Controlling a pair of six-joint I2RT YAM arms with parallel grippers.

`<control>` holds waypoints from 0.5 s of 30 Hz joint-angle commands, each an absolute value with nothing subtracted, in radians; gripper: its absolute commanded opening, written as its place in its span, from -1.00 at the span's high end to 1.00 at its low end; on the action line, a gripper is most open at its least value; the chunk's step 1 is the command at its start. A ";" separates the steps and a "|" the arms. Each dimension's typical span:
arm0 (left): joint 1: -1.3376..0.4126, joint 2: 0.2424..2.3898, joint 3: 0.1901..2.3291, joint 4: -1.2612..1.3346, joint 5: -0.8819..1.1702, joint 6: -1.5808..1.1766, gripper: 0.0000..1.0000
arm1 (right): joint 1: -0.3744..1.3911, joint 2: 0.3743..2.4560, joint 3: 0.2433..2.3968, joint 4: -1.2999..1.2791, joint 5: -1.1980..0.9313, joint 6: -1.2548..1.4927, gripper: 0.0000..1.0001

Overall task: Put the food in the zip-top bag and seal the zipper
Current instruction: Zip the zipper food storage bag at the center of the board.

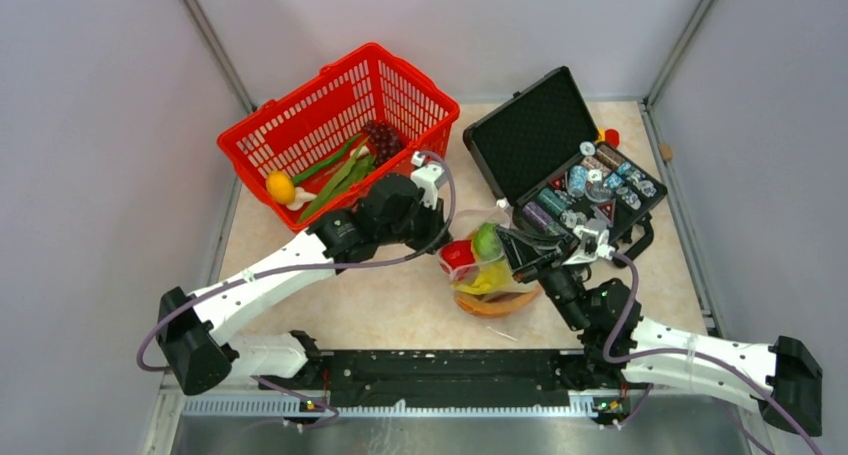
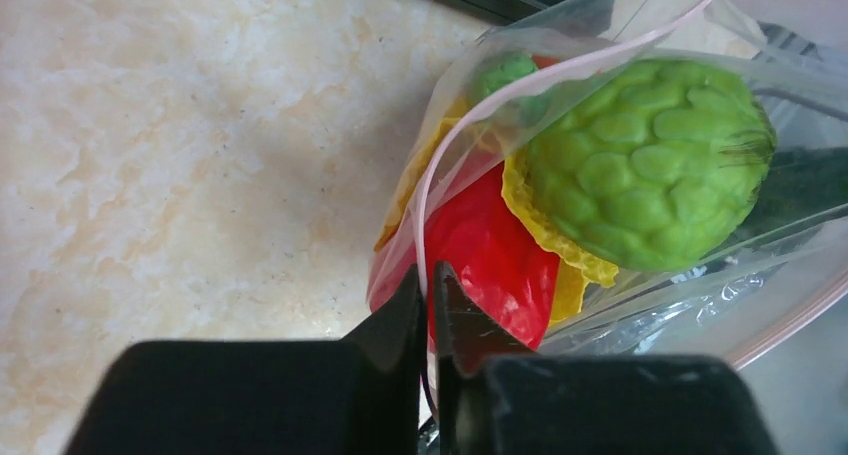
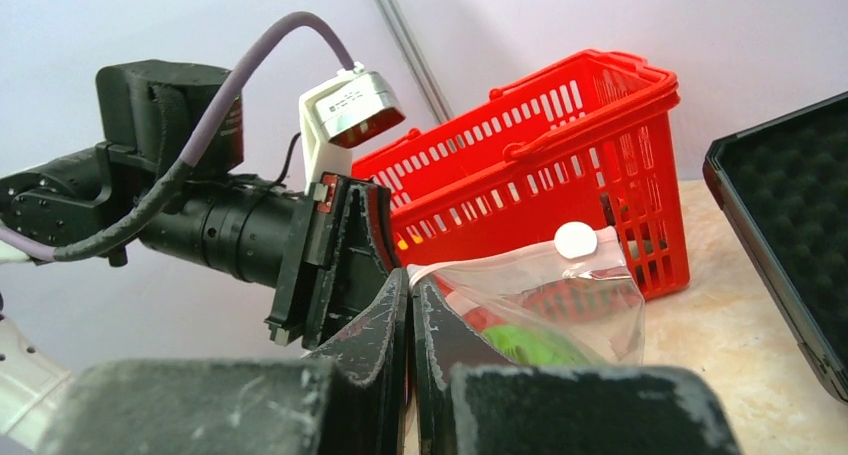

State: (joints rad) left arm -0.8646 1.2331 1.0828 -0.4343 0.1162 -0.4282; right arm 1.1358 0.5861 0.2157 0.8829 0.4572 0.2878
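The zip-top bag lies mid-table, holding a green round fruit, a red piece and yellow and orange pieces. My left gripper is shut on the pink zipper at the bag's left edge; from above this gripper sits just left of the bag. My right gripper is shut on the bag's mouth edge from the right side. More food stays in the red basket: green pods, dark grapes, a yellow piece.
An open black case with poker chips stands right behind the bag, close to my right arm. The basket is at the back left. Grey walls enclose the table on three sides.
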 commanded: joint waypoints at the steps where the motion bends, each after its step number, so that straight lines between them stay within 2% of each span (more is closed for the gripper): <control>1: -0.865 1.254 1.153 -0.446 0.192 -0.365 1.00 | 1.132 0.584 0.265 0.957 0.384 0.271 1.00; 3: -0.865 1.259 1.175 -0.458 0.211 -0.341 1.00 | 1.133 0.582 0.272 0.940 0.362 0.260 0.97; 4: -0.865 1.259 1.185 -0.457 0.218 -0.327 1.00 | 1.132 0.581 0.281 0.919 0.342 0.252 0.87; 6: -0.865 1.254 1.208 -0.452 0.235 -0.290 1.00 | 1.132 0.571 0.317 0.830 0.295 0.231 0.60; 7: -0.865 1.251 1.223 -0.450 0.236 -0.272 1.00 | 1.132 0.564 0.346 0.757 0.275 0.224 0.33; 8: -0.865 1.248 1.240 -0.450 0.239 -0.253 1.00 | 1.132 0.558 0.377 0.682 0.257 0.218 0.20; 12: -0.860 1.248 1.309 -0.464 0.241 -0.168 1.00 | 1.132 0.515 0.485 0.451 0.253 0.199 -0.25; 15: -0.854 1.260 1.381 -0.521 0.215 -0.112 1.00 | 1.131 0.460 0.549 0.306 0.253 0.175 -0.41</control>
